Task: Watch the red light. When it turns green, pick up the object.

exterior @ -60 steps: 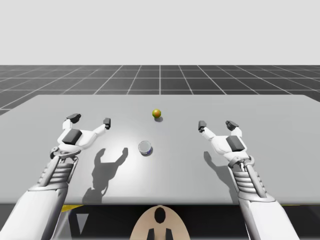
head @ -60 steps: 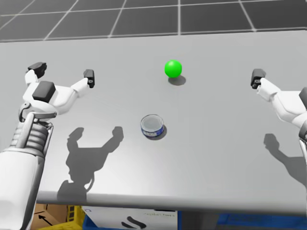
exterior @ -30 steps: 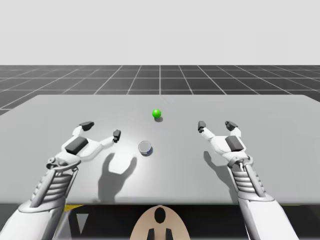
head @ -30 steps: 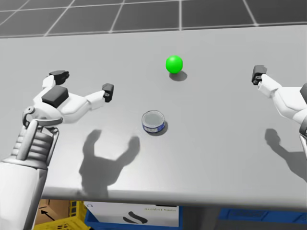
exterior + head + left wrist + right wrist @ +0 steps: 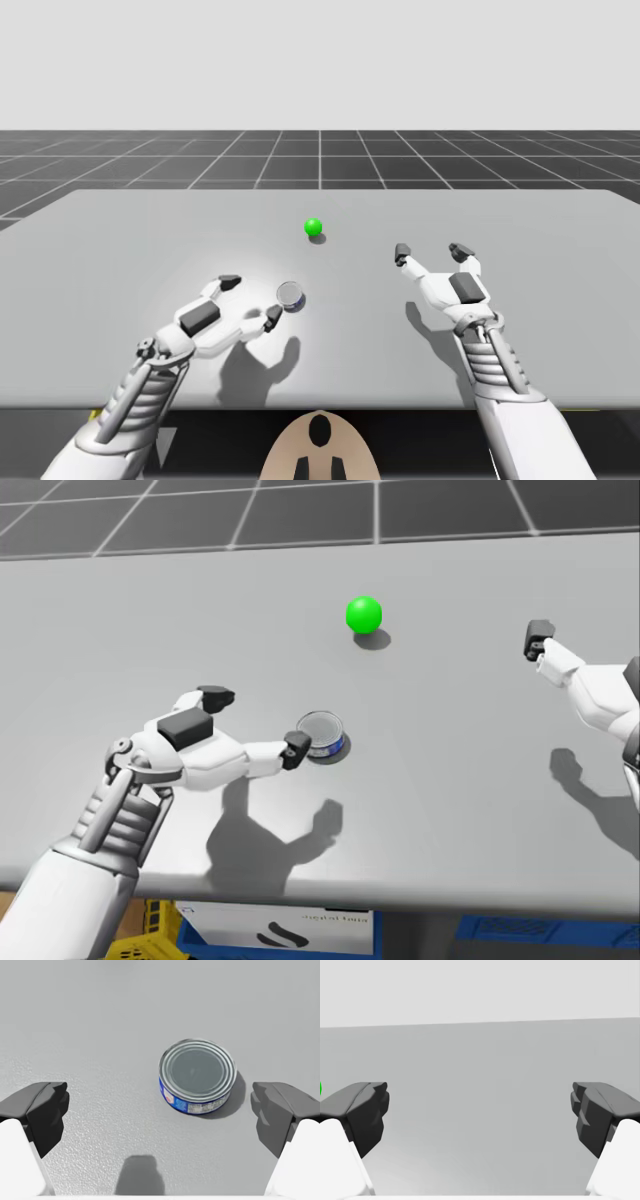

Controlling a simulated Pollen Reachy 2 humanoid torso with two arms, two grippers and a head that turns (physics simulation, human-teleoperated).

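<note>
Light: the round light (image 5: 314,227) on the table (image 5: 560,300) shows green, so I judge that the pick is allowed now.
Object: a low round can (image 5: 198,1076) with blue sides and a silver lid. It stands upright near the middle of the table, on my side of the light and apart from it.
Left gripper (image 5: 256,722): its fingers are spread wide with nothing between them. It is low over the table, just beside the can.
Direction to the can: in the left wrist view the can lies ahead of the fingers, not yet between them, and closer to one finger than to the other. That finger is near the can's side, with a small gap.
Axis of the can: it is vertical, with the lid up. The side is round, so no grasp direction is better than another.
Right gripper (image 5: 431,251): it is also spread wide and holds nothing. It hangs over bare table, well apart from the can.
Nearer arm: the left one, clearly.
Coming move (my judgement): advance the left gripper and shift it sideways until the can is centred between the fingers, then close on its side.
</note>
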